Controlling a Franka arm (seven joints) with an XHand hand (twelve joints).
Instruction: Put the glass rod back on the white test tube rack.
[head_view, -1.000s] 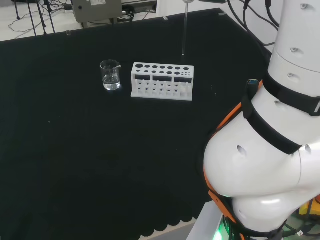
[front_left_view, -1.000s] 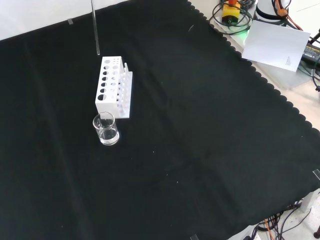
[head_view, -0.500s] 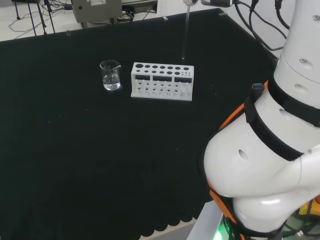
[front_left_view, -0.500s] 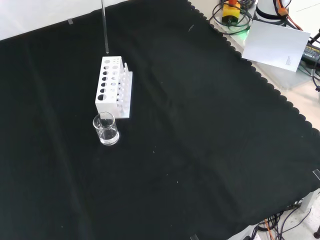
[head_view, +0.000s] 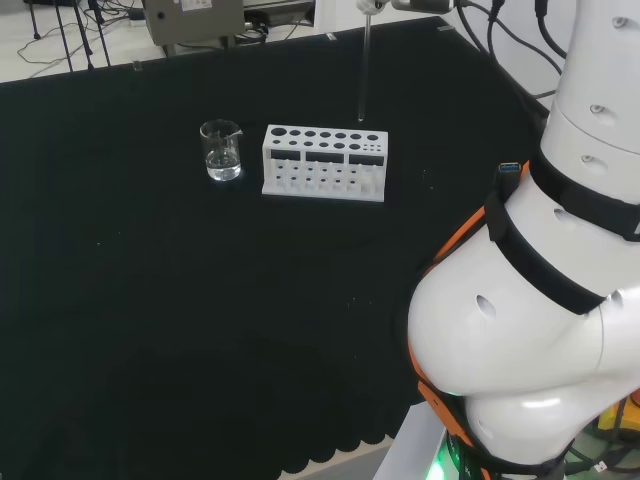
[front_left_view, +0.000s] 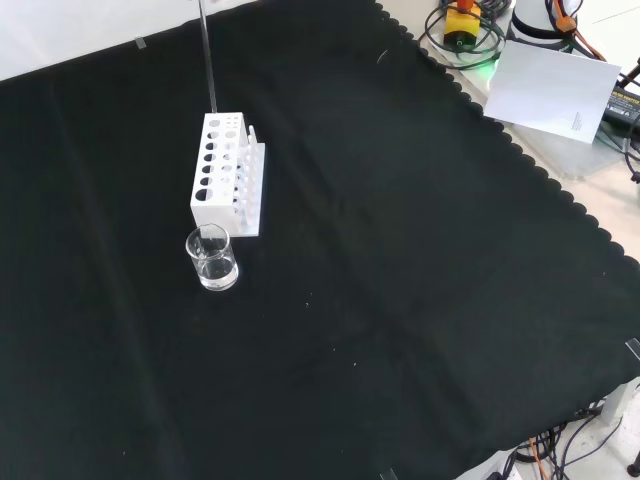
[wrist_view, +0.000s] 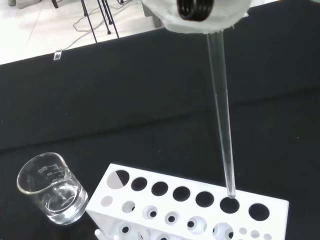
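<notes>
1. The black-clothed surface (front_left_view: 420, 300) carries a white test tube rack (head_view: 324, 162) with a small glass beaker (head_view: 221, 150) just beside one short end; in the head view the beaker stands to the rack's left, and it seems to hold a little clear liquid.

2. Above the rack hangs the glass rod (head_view: 364, 70), nearly upright. In the wrist view its lower tip sits right over one of the big holes in the rack's outer row, next to the last hole at the end away from the beaker. It looks just above the rim, not yet inside.

3. A blurred white part of the hand (wrist_view: 200, 12) shows above the rod in the wrist view. The rod hangs from it, so it must be held, but I cannot tell how the fingers stand.

4. To do this step well, I would keep the rod plumb and bring it straight down through that hole, checking the tip against the rim from two sides, since a thin rod that is off centre would catch the plate and could nudge the light rack toward the beaker. Let go only once the rod rests inside.

5. Compared with a second ago, the rod has shifted along the rack toward the beaker; rack and beaker have not moved.
</notes>
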